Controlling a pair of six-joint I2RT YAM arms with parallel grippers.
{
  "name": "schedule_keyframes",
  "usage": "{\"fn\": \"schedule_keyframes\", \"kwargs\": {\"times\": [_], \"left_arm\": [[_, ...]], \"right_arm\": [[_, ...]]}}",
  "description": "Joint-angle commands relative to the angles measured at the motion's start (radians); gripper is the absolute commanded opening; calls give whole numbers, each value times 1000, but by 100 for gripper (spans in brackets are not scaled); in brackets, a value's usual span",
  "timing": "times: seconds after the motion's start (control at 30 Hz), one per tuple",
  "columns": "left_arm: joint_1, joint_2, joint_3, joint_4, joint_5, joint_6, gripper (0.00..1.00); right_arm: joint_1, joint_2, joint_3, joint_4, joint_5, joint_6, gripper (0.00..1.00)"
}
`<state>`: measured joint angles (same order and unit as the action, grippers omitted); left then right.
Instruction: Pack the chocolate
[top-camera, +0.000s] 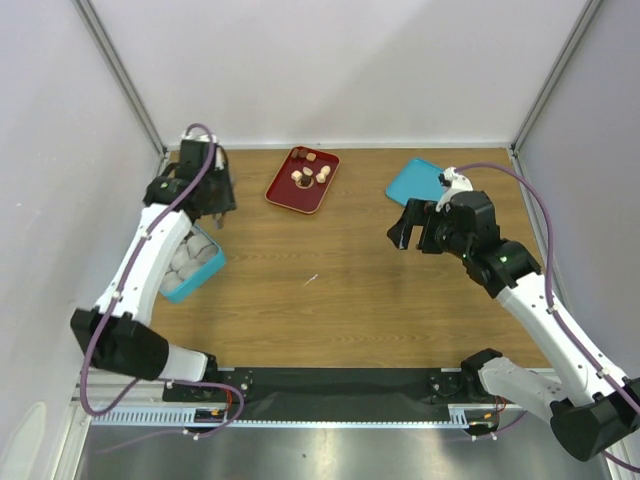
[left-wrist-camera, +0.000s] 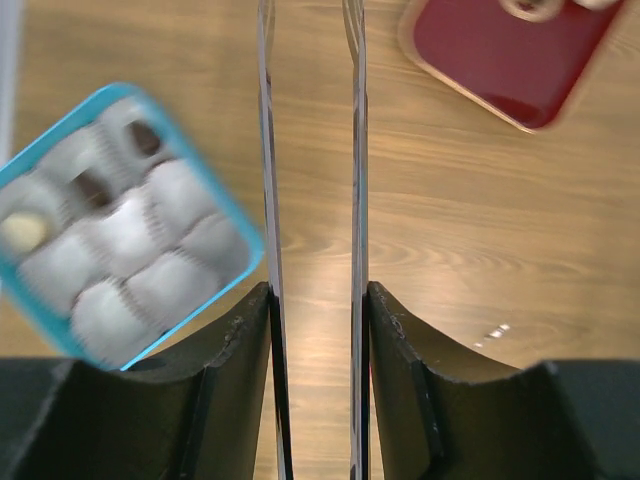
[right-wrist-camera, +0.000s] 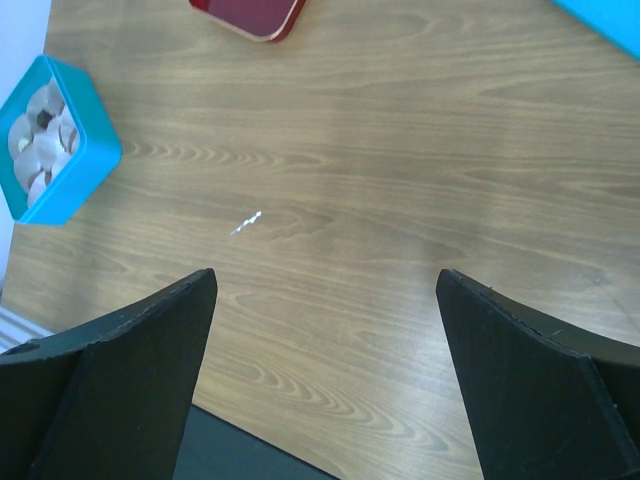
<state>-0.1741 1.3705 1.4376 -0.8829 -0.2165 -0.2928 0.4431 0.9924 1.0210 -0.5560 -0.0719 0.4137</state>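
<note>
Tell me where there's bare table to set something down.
The middle of the table, between teal box, red tray and right gripper, is bare apart from a tiny white scrap. Crowded at the back left, around the left gripper.

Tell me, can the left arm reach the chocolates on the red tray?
Probably yes. The left gripper hangs open near the red tray, only bare wooden table lies between, and the chocolates sit uncovered on top.

Wood-grain bench (top-camera: 350, 250), seen from above. Toward the rear, slightly left of centre, a red tray (top-camera: 288, 193); to its right, well apart, a flat teal lid (top-camera: 415, 182) lying at an angle. Near the left edge, an open teal box (top-camera: 205, 272) lined with white paper cups. Mid-bench, alone, a small white scrap (top-camera: 311, 279).
</note>
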Motion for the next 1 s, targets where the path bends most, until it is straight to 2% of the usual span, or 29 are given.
{"fn": "schedule_keyframes", "kwargs": {"times": [0.0, 0.3, 0.63, 0.97], "left_arm": [[-65, 56, 81, 62, 42, 50, 46], [-137, 272, 102, 219, 161, 168, 47], [-192, 531, 276, 282, 140, 179, 47], [-220, 579, 227, 363, 204, 198, 47]], "right_arm": [[-4, 5, 73, -15, 64, -6, 100], [-6, 29, 51, -4, 122, 27, 100], [-15, 37, 53, -4, 158, -6, 100], [-20, 60, 60, 4, 167, -27, 100]]}}
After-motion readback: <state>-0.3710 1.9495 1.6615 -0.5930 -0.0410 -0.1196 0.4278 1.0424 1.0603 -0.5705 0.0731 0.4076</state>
